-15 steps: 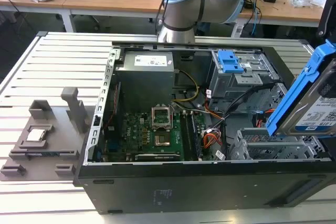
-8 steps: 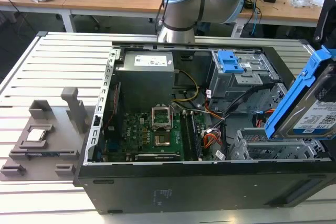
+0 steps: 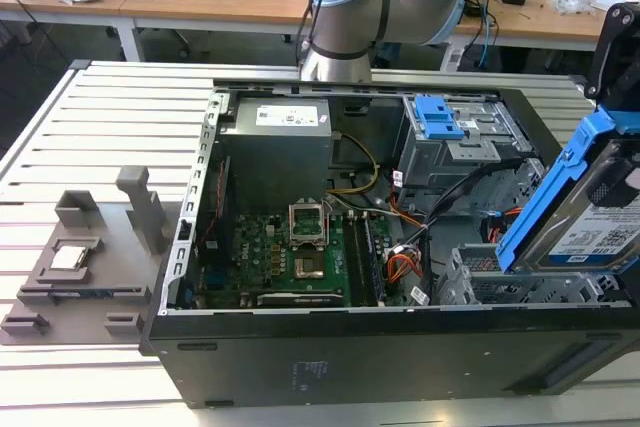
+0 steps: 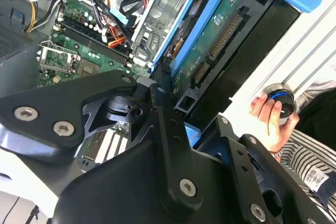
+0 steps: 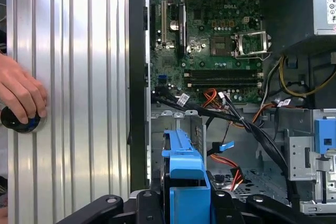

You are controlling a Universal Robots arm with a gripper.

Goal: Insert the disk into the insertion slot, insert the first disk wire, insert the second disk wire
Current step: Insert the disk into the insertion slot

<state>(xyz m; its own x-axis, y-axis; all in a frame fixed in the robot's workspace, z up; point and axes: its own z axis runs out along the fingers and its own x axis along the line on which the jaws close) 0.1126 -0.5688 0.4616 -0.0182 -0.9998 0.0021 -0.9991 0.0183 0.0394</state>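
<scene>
Blue-framed disk (image 3: 590, 232) tilted, label showing — just above the perforated silver insertion slot (image 3: 475, 282)

The disk (image 3: 590, 232) has a white label (image 3: 605, 239) with dark print and striped codes, too small to read. The grey power box (image 3: 275, 162) has a white sticker (image 3: 290, 115) with tiny print. The green board (image 5: 220, 24) has the word DELL in small white letters; its other print cannot be made out.

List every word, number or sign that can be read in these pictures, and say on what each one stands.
White label on the disk: print too small to read.
White label on the power supply: too small to read.
Motherboard: "DELL"; the other fine print is too blurred to read.
</scene>
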